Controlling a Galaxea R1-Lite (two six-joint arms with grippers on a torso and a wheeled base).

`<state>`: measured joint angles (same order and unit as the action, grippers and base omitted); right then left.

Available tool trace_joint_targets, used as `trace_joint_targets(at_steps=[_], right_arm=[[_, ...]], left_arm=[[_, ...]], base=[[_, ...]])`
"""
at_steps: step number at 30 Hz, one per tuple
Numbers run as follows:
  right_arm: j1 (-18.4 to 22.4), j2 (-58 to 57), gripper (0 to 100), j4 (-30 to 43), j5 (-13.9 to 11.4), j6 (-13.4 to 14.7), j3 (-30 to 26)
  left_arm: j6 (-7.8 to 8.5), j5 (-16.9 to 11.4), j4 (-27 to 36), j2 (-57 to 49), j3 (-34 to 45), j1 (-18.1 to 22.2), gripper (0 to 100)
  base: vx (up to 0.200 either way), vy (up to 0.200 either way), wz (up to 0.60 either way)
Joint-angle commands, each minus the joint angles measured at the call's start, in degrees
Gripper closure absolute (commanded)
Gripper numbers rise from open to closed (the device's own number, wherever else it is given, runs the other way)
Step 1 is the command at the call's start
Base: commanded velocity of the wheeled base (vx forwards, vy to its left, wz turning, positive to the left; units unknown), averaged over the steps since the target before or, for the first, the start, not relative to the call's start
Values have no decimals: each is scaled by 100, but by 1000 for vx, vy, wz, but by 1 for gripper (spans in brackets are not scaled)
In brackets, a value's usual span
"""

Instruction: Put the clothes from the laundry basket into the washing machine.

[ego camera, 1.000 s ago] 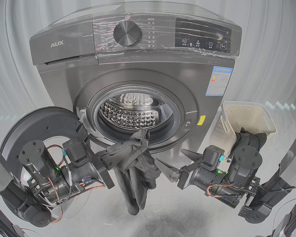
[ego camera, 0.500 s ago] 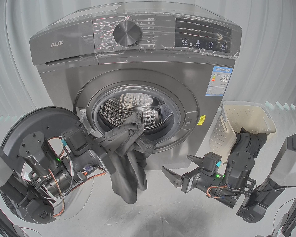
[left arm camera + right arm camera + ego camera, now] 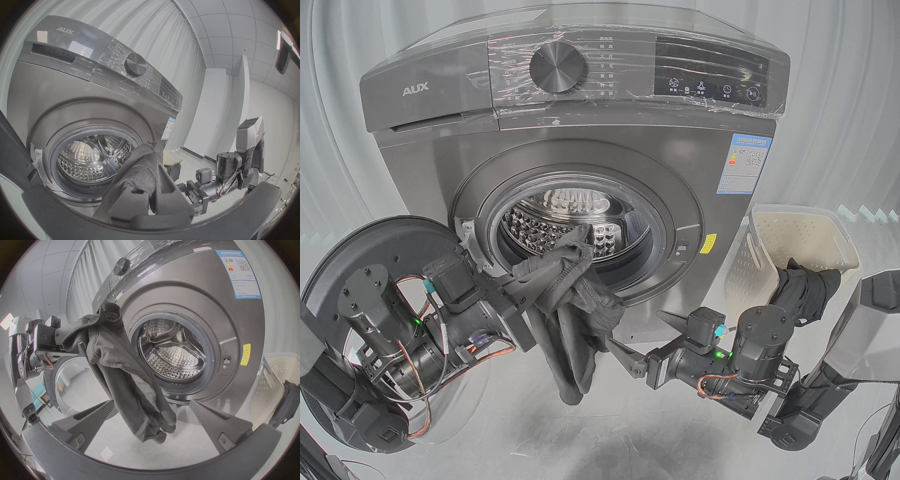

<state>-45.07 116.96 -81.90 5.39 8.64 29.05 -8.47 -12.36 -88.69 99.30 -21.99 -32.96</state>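
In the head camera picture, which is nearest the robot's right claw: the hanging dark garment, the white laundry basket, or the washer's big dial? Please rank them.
From the right gripper:
1. dark garment, hanging just to its left.
2. laundry basket, to its right beside the washer.
3. dial, high at the washer's top.

Test lab, not a home: white curtains [image 3: 850, 125] behind the washer, office-type ceiling tiles [image 3: 231, 28], washing machine [image 3: 425, 162] w/ factory film [image 3: 625, 69] on.

On the washing machine [image 3: 425, 169], a logo [image 3: 415, 89] sat at ten o'clock of the drum mouth [image 3: 569, 225]. A blue label [image 3: 744, 164] sat at two.
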Motion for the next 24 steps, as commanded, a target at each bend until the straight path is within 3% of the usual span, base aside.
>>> trace_joint_targets(at_steps=[1,20,24], right_arm=[[-72,82,0,-11,-20,-3,83],[7,504,0,-151,-178,-91,698],[86,653,0,-151,-187,-161,1032]], left_arm=[[-5,-3,0,-8,-7,0,100],[3,-12,-8,-8,72,-70,100],[-14,-12,-8,-8,63,-79,100]], base=[[0,0,0],[0,0,0],[0,0,0]])
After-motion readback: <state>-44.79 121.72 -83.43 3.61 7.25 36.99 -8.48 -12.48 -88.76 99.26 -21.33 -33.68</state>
